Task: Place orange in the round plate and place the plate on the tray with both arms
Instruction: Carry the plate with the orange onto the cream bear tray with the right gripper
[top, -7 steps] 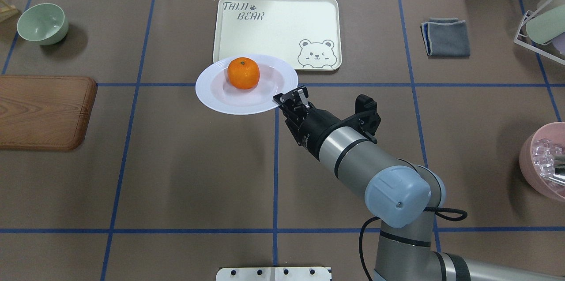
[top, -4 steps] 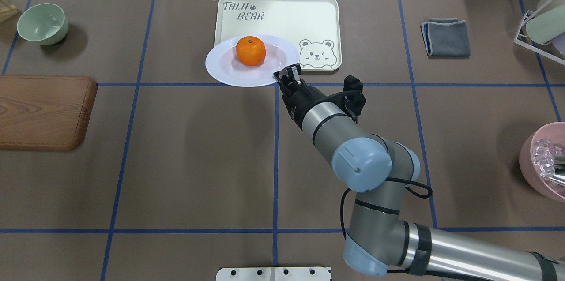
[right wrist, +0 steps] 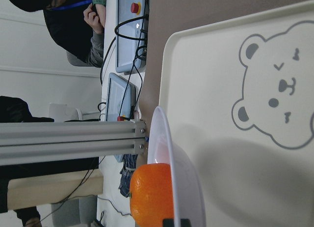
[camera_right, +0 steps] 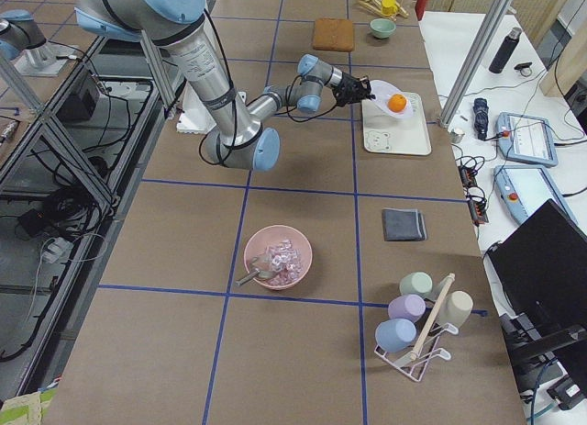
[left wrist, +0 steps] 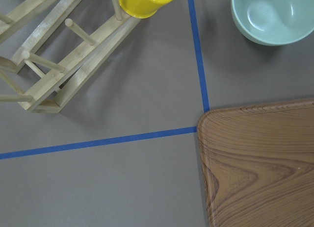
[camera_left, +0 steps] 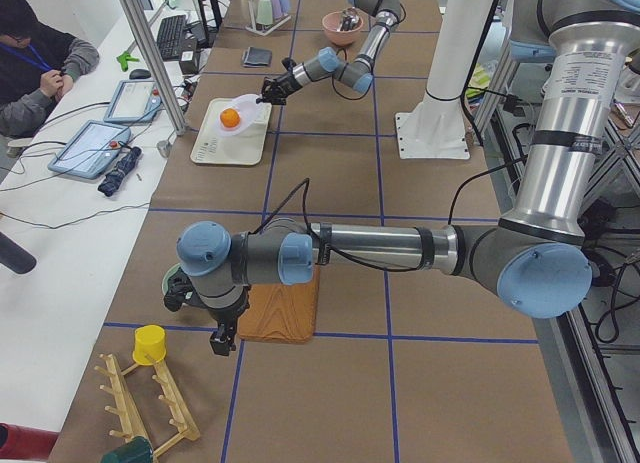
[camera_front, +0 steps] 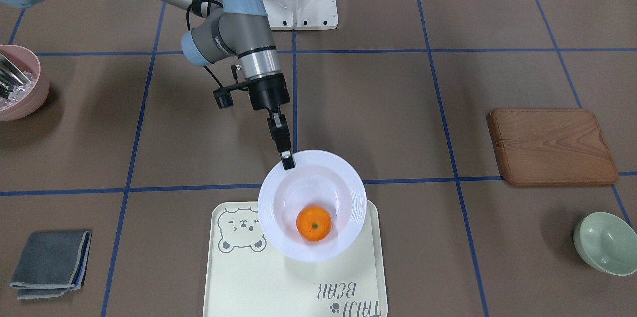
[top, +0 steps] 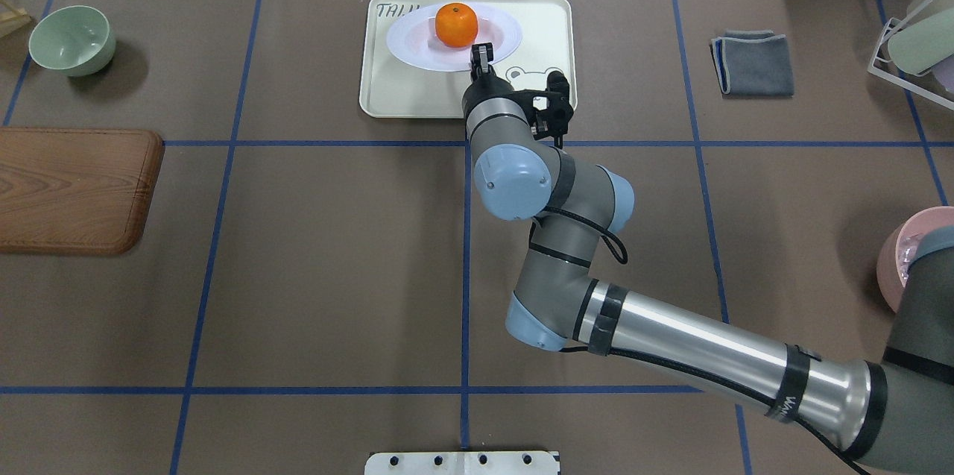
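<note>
My right gripper (top: 481, 56) is shut on the near rim of the white round plate (top: 414, 41), and the plate hangs over the cream bear tray (top: 417, 91). The orange (top: 456, 24) sits in the plate's hollow. From the front-facing camera the gripper (camera_front: 287, 160) pinches the plate (camera_front: 343, 177) with the orange (camera_front: 313, 223) inside, above the tray (camera_front: 249, 277). In the right wrist view the plate (right wrist: 181, 178) casts a shadow on the tray (right wrist: 221, 89) beside the orange (right wrist: 152, 195). My left gripper (camera_left: 222, 338) shows only in the exterior left view, and I cannot tell its state.
A wooden board (top: 74, 188) and a pale green bowl (top: 72, 39) lie at the left. A folded grey cloth (top: 753, 61), a cup rack (top: 913, 42) and a pink bowl (top: 905, 266) are at the right. A yellow cup (left wrist: 144, 1) on a wooden rack (left wrist: 49, 65) stands beneath the left wrist.
The right arm has carried the plate with the orange forward, from the table in front of the tray to over the tray. The arm is stretched further out.
</note>
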